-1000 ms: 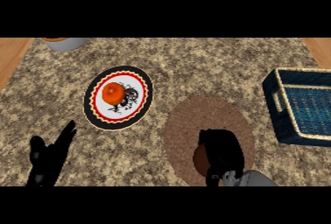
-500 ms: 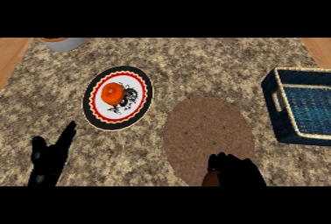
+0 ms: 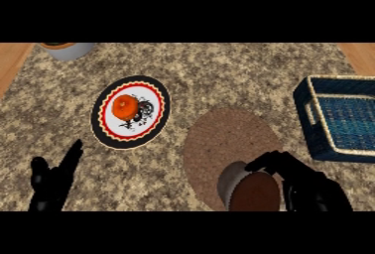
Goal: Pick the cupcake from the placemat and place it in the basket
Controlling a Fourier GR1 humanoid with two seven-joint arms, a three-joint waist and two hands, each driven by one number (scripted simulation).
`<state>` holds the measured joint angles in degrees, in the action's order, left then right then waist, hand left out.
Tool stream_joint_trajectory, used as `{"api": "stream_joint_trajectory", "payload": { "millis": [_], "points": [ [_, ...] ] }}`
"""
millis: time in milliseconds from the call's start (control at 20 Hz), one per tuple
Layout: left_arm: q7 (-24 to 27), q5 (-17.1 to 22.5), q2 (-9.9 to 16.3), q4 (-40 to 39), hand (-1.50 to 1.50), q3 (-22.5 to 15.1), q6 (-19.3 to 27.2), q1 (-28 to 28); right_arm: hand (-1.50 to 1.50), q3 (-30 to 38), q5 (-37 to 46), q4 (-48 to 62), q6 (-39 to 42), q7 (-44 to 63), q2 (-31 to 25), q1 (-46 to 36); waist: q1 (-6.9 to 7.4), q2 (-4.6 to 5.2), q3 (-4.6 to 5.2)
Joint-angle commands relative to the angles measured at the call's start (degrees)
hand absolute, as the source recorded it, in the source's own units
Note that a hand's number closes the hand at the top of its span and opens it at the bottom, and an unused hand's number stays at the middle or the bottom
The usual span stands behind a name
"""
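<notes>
I'm working over a kitchen counter: a speckled granite counter top [image 3: 219,74] fills my view, with wood-toned edges at ten and two o'clock. At nine o'clock sits a decorated plate [image 3: 131,112] holding an orange fruit [image 3: 126,104], a round brown placemat [image 3: 219,149] lies at five o'clock, a blue woven basket [image 3: 343,118] at three, and a grey pot [image 3: 67,48] at eleven.

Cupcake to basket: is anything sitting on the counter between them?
Nothing visible. The cupcake is in the right hand above the placemat; bare counter lies between it and the basket.
</notes>
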<state>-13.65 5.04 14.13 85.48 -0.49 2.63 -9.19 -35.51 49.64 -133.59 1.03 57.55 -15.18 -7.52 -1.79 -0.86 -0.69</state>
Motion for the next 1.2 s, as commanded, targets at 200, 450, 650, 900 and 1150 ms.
{"api": "stream_joint_trajectory", "payload": {
  "millis": [200, 450, 650, 900, 1150],
  "points": [
    [-0.8, 0.0, -0.7, -3.1, 0.00, -0.3, -0.7, -1.1, 1.50, 17.5, -4.2, -14.2, 6.9, 10.2, 0.8, -9.3, -0.05, 0.39, 0.86],
    [-2.4, 0.4, -1.6, -3.1, 0.00, -0.7, -0.8, 0.2, 1.50, 31.3, -9.8, -9.5, 11.0, 11.3, -0.6, -18.4, -0.05, 0.45, 0.82],
    [-1.5, -0.3, -1.3, -5.5, 0.00, 0.1, -0.7, 1.0, 1.50, 39.5, -14.0, -3.2, 15.2, 12.4, -1.6, -26.6, 0.08, 0.47, 0.85],
    [-0.9, 0.8, -1.0, -3.4, 0.00, -0.1, -2.5, -1.9, 1.50, 52.7, -23.7, 5.9, 18.6, 9.8, -8.2, -32.1, 0.41, 0.33, 0.76],
    [-1.0, -1.0, -2.5, -4.5, 0.00, -0.7, -0.7, 0.7, 1.50, 62.3, -32.5, 18.8, 21.0, 0.9, -17.8, -32.9, 0.69, 0.82, 0.70]
  ]
}}
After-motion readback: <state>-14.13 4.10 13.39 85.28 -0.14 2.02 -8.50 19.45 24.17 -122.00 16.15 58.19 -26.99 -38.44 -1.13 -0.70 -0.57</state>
